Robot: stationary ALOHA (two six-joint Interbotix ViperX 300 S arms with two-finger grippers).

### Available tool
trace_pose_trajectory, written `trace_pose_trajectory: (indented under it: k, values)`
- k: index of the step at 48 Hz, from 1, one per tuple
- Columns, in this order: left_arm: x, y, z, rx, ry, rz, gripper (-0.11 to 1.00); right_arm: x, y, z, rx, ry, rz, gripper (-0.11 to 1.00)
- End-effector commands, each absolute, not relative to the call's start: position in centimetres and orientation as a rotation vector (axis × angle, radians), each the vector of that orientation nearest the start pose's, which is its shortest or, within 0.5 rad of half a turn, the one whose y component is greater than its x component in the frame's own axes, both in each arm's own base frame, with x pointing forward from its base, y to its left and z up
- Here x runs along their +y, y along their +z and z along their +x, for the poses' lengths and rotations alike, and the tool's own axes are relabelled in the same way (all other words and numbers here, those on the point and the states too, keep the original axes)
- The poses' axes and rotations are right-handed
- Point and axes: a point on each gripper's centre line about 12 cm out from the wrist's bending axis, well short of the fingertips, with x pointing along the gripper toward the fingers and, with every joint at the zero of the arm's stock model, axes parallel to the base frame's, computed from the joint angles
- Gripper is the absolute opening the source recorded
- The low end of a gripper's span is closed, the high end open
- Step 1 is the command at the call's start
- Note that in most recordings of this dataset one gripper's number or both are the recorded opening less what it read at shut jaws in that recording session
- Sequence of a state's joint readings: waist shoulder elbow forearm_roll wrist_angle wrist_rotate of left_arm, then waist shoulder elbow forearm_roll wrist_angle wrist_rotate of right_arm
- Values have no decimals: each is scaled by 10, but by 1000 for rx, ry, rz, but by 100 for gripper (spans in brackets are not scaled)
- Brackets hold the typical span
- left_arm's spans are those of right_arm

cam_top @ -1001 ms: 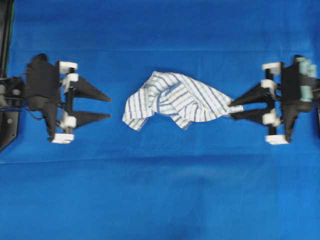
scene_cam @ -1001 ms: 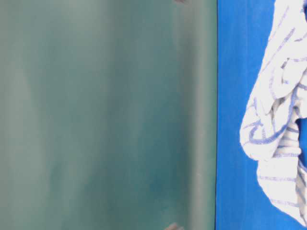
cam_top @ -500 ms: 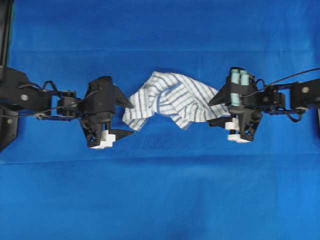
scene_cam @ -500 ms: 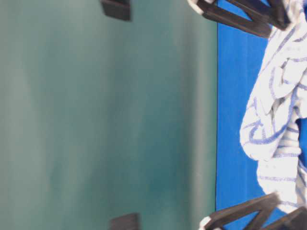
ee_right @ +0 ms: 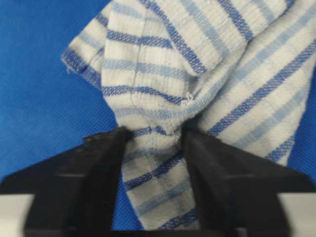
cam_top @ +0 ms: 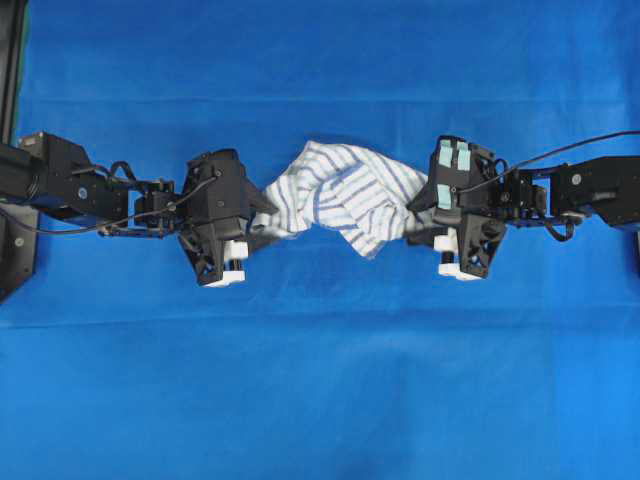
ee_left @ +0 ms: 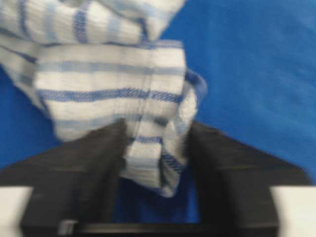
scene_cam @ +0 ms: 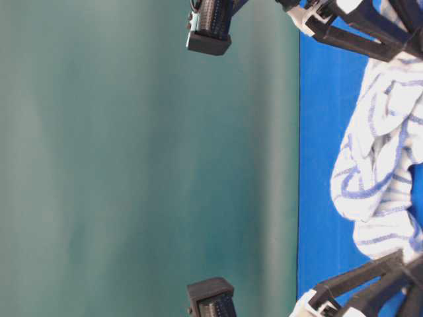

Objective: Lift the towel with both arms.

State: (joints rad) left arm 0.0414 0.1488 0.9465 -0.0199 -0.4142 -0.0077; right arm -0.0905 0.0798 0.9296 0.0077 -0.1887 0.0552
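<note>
Both pincers have closed in, pinching towel [cam_top: 345, 192] ends.

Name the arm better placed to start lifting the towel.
Neither clearly: the right gripper and left gripper each pinch a towel corner between their fingers, at opposite ends, so lift with both together.

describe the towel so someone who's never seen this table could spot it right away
Start from the blue tablecloth that covers the whole table, and look to the middle of its upper half, between the two black claws. The towel is the crumpled cloth bunched there. It is the only white thing with thin blue stripes; everything around it is plain blue or black.
</note>
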Motion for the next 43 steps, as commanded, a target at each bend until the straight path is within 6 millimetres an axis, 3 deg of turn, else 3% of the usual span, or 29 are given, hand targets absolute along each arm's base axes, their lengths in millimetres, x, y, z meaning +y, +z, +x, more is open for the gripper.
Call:
trace_pose_trajectory:
  k: [1, 5, 8, 18, 29, 43]
  values:
    - [15, 78, 335, 676, 61, -42, 27, -31, 86, 327, 796, -114, 95, 41]
    - [15, 80, 335, 683, 60, -43, 8, -31, 87, 327, 794, -113, 93, 17]
    - [15, 87, 336, 682, 60, -43, 6, -31, 91, 328, 784, -113, 93, 3]
    - [16, 131, 340, 631, 60, -43, 6, -31, 121, 328, 722, -114, 95, 3]
    - [17, 208, 334, 573, 68, -80, 6, -31, 197, 330, 639, -106, 76, 3]
    - [16, 298, 301, 458, 63, -81, 6, -35, 302, 328, 515, -111, -13, 3]
